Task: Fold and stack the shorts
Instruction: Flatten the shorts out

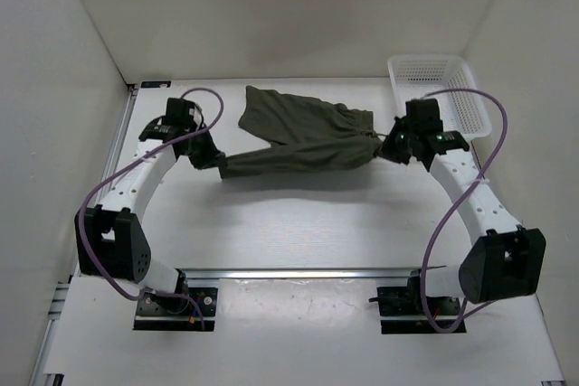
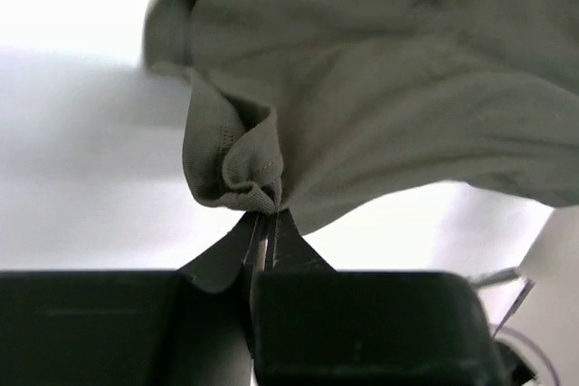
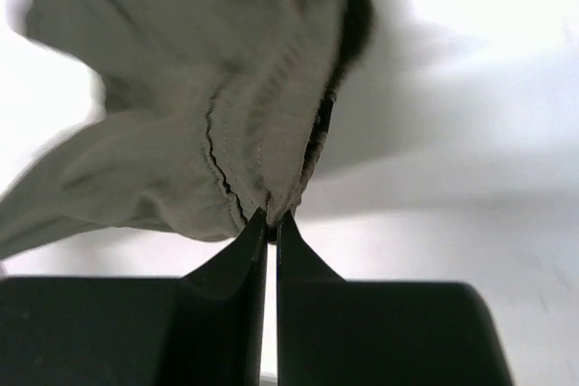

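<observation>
The dark olive-green shorts [image 1: 303,137] hang stretched between my two grippers above the white table, sagging a little in the middle, with one part trailing toward the back left. My left gripper [image 1: 220,167] is shut on a hem corner of the shorts [image 2: 237,178]; its own view shows the cloth pinched at the fingertips [image 2: 269,216]. My right gripper [image 1: 380,146] is shut on the gathered waistband end [image 3: 271,155], pinched at its tips [image 3: 271,217]. The drawstring does not show clearly.
A white plastic mesh basket [image 1: 443,88] stands at the back right, just behind the right arm. White walls close in the table on the left, back and right. The arm bases sit on a rail at the near edge [image 1: 298,273].
</observation>
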Robot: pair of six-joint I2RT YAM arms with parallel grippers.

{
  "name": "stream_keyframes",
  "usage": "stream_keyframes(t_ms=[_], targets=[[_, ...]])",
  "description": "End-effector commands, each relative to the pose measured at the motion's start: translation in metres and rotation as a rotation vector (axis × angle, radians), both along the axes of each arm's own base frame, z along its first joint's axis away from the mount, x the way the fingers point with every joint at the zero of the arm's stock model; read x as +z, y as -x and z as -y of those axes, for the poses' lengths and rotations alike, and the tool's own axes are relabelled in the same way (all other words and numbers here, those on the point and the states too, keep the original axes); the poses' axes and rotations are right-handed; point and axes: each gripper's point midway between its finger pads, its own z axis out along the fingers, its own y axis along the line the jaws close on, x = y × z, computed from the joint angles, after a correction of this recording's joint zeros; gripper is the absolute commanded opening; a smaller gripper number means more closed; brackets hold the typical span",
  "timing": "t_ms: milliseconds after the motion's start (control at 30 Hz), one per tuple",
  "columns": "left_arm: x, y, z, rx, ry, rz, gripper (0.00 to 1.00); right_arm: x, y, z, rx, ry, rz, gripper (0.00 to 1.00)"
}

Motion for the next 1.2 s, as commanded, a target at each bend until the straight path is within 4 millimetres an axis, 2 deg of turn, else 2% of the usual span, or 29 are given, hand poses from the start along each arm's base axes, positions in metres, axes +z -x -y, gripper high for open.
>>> stream_keyframes(t_ms=[0, 33, 67, 100, 167, 200, 233, 267, 300, 333, 367, 400, 467, 500, 533, 567, 600, 633, 667, 700, 733, 800, 833, 867, 1000, 1033, 1067, 1133, 1167], targets=[[-0.02, 0.043, -0.008, 0.004, -0.032, -0.084, 0.1, -0.048, 0.07, 0.015, 0.002, 0.042, -0.227, 0.0], [-0.035, 0.061, -0.009, -0.003, -0.046, -0.12, 0.1, -0.067, 0.097, 0.02, -0.007, 0.047, -0.288, 0.0], [-0.042, 0.069, -0.012, 0.001, -0.057, -0.139, 0.1, -0.076, 0.11, 0.022, -0.018, 0.045, -0.318, 0.0], [-0.051, 0.075, -0.013, 0.001, -0.062, -0.165, 0.28, -0.084, 0.122, 0.024, -0.019, 0.051, -0.346, 0.07], [-0.06, 0.086, -0.015, -0.009, -0.072, -0.201, 0.72, -0.097, 0.14, 0.029, -0.015, 0.071, -0.379, 0.35], [-0.062, 0.083, -0.017, -0.013, -0.091, -0.202, 0.82, -0.097, 0.143, 0.034, -0.028, 0.093, -0.378, 0.47], [-0.06, 0.081, -0.019, -0.009, -0.101, -0.208, 0.97, -0.094, 0.139, 0.037, -0.038, 0.106, -0.363, 0.65], [-0.048, 0.069, -0.019, -0.011, -0.109, -0.178, 0.99, -0.089, 0.136, 0.04, -0.04, 0.125, -0.349, 0.71], [-0.039, 0.059, -0.019, -0.005, -0.114, -0.149, 0.99, -0.07, 0.121, 0.04, -0.042, 0.132, -0.287, 0.73], [-0.03, 0.052, -0.02, 0.0, -0.119, -0.131, 0.99, -0.062, 0.115, 0.042, -0.052, 0.143, -0.268, 0.74], [-0.007, 0.032, -0.016, 0.003, -0.108, -0.062, 0.99, -0.053, 0.105, 0.046, -0.071, 0.164, -0.241, 0.74], [-0.005, 0.023, -0.015, -0.007, -0.114, -0.063, 0.96, -0.039, 0.09, 0.047, -0.076, 0.175, -0.207, 0.74], [0.007, 0.003, -0.009, -0.015, -0.11, -0.032, 0.87, -0.027, 0.068, 0.044, -0.085, 0.174, -0.163, 0.7], [0.013, -0.018, -0.006, -0.024, -0.113, -0.012, 0.7, -0.023, 0.052, 0.041, -0.086, 0.172, -0.155, 0.67], [0.014, -0.028, 0.0, -0.047, -0.12, -0.004, 0.62, -0.023, 0.042, 0.04, -0.079, 0.175, -0.145, 0.64], [0.029, -0.045, 0.007, -0.064, -0.119, 0.037, 0.56, -0.031, 0.029, 0.037, -0.078, 0.178, -0.157, 0.53], [0.011, -0.06, 0.009, -0.077, -0.132, -0.001, 0.48, -0.026, 0.017, 0.035, -0.08, 0.174, -0.14, 0.48], [0.006, -0.066, 0.01, -0.079, -0.136, -0.027, 0.48, -0.028, 0.01, 0.034, -0.079, 0.177, -0.149, 0.44], [0.003, -0.073, 0.017, -0.102, -0.143, -0.029, 0.48, -0.028, 0.001, 0.032, -0.079, 0.175, -0.142, 0.35], [0.016, -0.09, 0.024, -0.107, -0.144, 0.012, 0.53, -0.039, -0.008, 0.03, -0.078, 0.181, -0.168, 0.32], [-0.006, -0.102, 0.024, -0.115, -0.167, -0.03, 0.57, -0.032, -0.018, 0.026, -0.079, 0.164, -0.155, 0.31], [-0.014, -0.114, 0.035, -0.131, -0.188, -0.047, 0.69, -0.041, -0.028, 0.024, -0.078, 0.169, -0.179, 0.31], [-0.018, -0.133, 0.038, -0.126, -0.194, -0.037, 0.71, -0.035, -0.036, 0.017, -0.063, 0.155, -0.158, 0.31], [-0.022, -0.139, 0.044, -0.131, -0.209, -0.04, 0.78, -0.04, -0.041, 0.016, -0.062, 0.158, -0.171, 0.31], [-0.041, -0.173, 0.061, -0.127, -0.252, -0.024, 0.85, -0.045, -0.055, 0.013, -0.061, 0.162, -0.186, 0.37], [-0.035, -0.183, 0.063, -0.111, -0.25, 0.0, 0.86, -0.046, -0.058, 0.011, -0.047, 0.161, -0.186, 0.38], [-0.06, -0.188, 0.065, -0.107, -0.253, -0.037, 0.86, -0.048, -0.061, 0.011, -0.046, 0.163, -0.197, 0.38], [-0.077, -0.193, 0.067, -0.098, -0.252, -0.057, 0.86, -0.048, -0.067, 0.01, -0.039, 0.168, -0.195, 0.41], [-0.093, -0.194, 0.067, -0.093, -0.254, -0.084, 0.86, -0.048, -0.07, 0.009, -0.038, 0.169, -0.199, 0.41]])
